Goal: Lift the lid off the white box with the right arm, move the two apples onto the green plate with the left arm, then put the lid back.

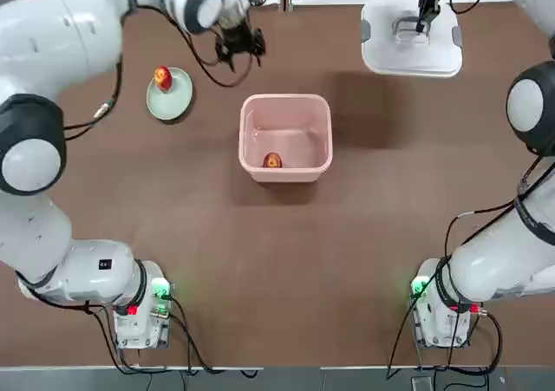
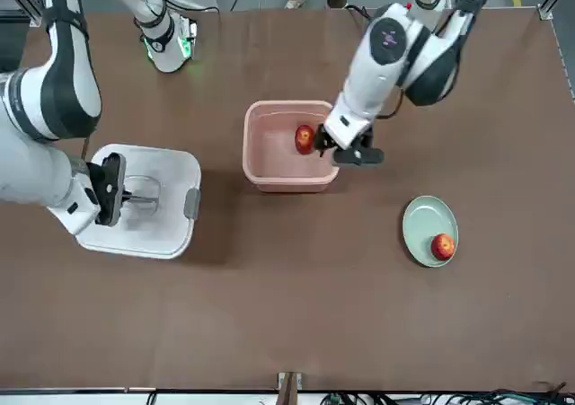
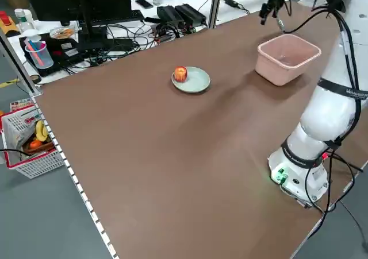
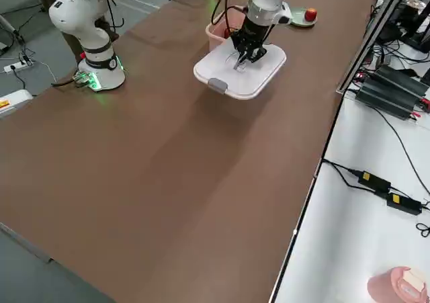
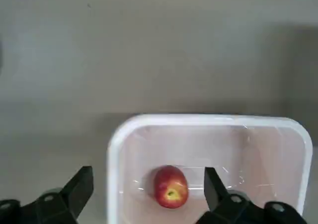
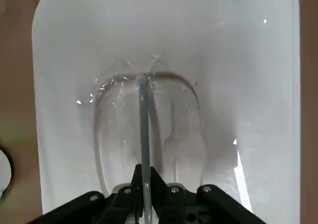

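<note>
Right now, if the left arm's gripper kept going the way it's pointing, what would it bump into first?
Probably the white box. The left gripper, jaws open, looks into it toward the apple inside, though depth is hard to judge.

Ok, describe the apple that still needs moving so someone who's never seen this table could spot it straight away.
Start at the pale pink square plastic tub in the middle of the brown table. Inside it, against the wall nearest the robot's bases, lies a small round red apple with a yellow patch. The other red apple sits out in the open on the round mint-green plate, so the one you want is the only one inside the tub.
</note>
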